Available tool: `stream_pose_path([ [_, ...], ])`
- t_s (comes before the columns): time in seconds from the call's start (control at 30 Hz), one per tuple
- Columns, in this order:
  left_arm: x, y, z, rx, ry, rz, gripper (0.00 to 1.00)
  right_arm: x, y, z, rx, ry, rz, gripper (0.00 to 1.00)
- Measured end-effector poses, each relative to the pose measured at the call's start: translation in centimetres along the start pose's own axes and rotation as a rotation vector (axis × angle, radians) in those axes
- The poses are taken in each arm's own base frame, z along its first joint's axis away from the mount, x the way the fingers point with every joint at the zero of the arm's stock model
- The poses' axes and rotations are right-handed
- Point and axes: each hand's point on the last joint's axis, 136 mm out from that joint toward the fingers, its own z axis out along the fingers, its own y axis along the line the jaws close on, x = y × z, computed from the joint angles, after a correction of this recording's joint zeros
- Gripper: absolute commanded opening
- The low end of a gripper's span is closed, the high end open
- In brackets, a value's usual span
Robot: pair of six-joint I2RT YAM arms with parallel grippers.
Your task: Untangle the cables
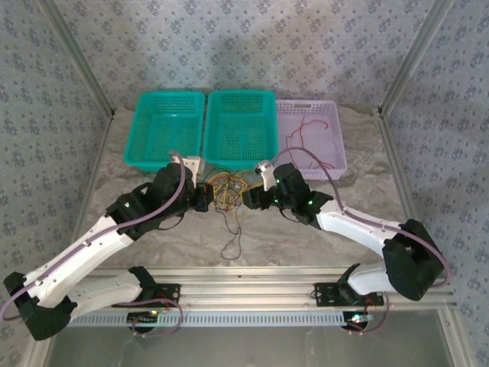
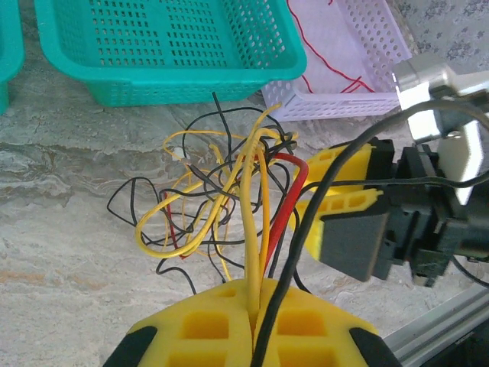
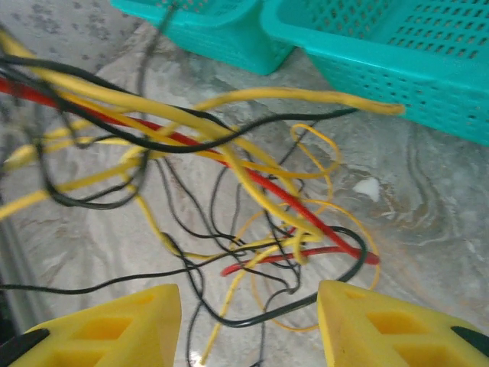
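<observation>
The cables [image 1: 228,191] are a tangle of thin yellow, black and red wires on the marble table, just in front of the baskets. My left gripper [image 2: 261,289] is shut on a yellow and a black strand, which rise from its yellow fingertips into the bundle [image 2: 221,191]. My right gripper [image 3: 249,325] stands open just over the tangle [image 3: 252,183], and a black loop hangs above the table between its fingers. In the top view both grippers meet at the bundle, the left [image 1: 206,196] and the right [image 1: 249,197]. The right gripper [image 2: 336,187] faces the left one across the wires.
Two teal baskets [image 1: 164,128] [image 1: 241,126] and a lilac basket [image 1: 317,138] holding a red wire stand in a row right behind the tangle. A black strand trails toward the near edge [image 1: 231,246]. An aluminium rail [image 1: 244,294] runs along the front.
</observation>
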Motion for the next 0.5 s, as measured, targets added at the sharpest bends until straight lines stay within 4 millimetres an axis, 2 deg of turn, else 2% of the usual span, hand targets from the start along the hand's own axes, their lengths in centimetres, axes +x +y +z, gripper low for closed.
stream_pose_path([
  [0.27, 0.1, 0.0, 0.1, 0.001, 0.004, 0.000, 0.00, 0.1, -1.4, 1.5, 0.085, -0.030, -0.064, 0.47],
  [0.37, 0.1, -0.1, 0.1, 0.005, 0.005, 0.000, 0.00, 0.2, -2.0, 2.3, 0.116, -0.026, -0.086, 0.39],
  [0.5, 0.2, -0.2, 0.1, 0.013, 0.010, -0.001, 0.00, 0.1, -2.6, 3.5, 0.140, -0.014, -0.112, 0.17],
])
